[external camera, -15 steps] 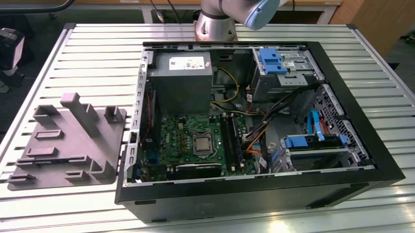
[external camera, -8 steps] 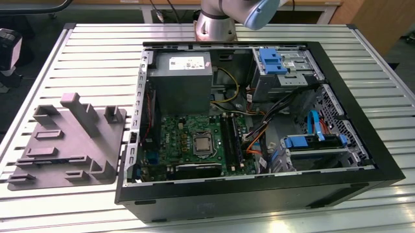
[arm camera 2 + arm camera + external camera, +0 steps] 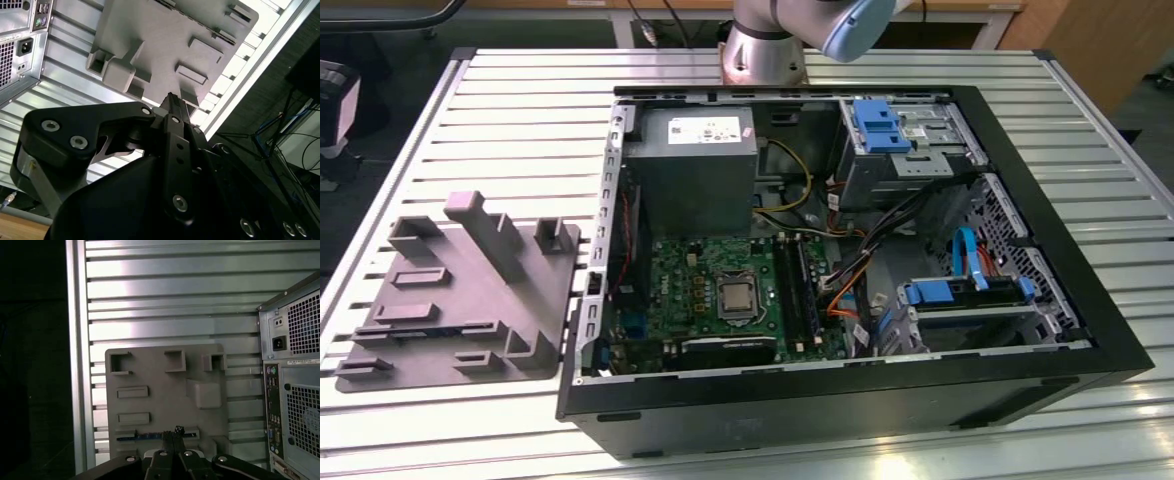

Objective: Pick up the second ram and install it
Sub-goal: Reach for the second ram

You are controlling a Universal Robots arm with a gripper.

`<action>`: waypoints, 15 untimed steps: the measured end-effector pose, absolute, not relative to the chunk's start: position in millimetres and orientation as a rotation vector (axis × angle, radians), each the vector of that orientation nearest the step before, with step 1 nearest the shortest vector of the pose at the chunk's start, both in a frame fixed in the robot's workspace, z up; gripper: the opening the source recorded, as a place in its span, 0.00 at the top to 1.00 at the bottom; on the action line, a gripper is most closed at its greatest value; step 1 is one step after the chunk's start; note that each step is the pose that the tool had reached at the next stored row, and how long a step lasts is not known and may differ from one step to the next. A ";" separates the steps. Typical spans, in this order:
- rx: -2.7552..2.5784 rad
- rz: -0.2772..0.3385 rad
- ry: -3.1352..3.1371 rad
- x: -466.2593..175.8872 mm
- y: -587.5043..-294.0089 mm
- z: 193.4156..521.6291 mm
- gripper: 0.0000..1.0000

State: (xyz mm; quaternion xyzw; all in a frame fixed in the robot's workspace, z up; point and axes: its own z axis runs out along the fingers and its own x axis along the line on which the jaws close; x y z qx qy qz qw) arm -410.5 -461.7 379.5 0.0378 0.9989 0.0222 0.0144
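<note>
I can't read the white label on the grey metal power supply. My gripper hangs above the moulded grey plastic tray, fingers pressed together and empty. The thin dark second ram stands on edge in the tray's long slot, at the exterior view's left of the open black case.

Arm gets chopped by the exterior view's top edge. In the first wrist view the gripper covers part of the second ram, just a thin edge poking from the tray slot, chips impossible to make out.
</note>
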 end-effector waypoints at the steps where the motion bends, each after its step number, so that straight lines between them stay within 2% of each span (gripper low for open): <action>1: 0.118 0.069 3.110 -411.0 -461.8 379.2 0.89; 15: 0.118 0.069 3.110 -417.7 -464.1 376.0 0.89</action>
